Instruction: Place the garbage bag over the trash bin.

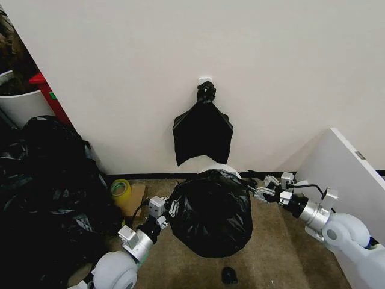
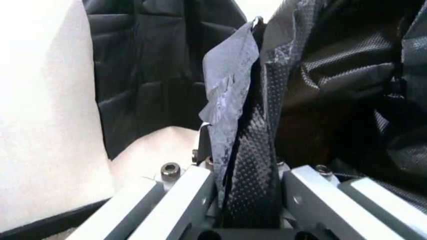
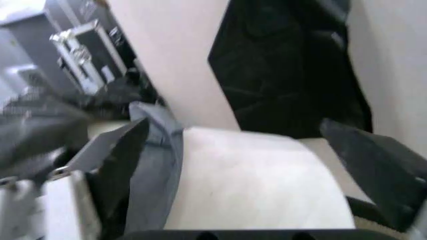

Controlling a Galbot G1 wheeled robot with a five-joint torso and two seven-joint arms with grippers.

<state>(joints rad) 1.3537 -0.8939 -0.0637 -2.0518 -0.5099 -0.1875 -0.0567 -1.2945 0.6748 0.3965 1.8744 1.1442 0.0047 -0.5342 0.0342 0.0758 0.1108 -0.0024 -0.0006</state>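
Note:
The garbage bag, glossy and black, is draped over the trash bin, whose cream-white rim shows at the back by the wall. My left gripper is at the bag's left edge, and in the left wrist view it is shut on a fold of the bag's film. At the bag's right edge is my right gripper. In the right wrist view it stands open, fingers wide apart over the bin's white wall, with a strip of bag film lying beside one finger.
A flat black bundle hangs from a white hook on the wall behind the bin. A heap of bulging black bags fills the left. A yellow-green tape roll lies on a cardboard box. A white panel stands at the right. A small black object lies on the floor.

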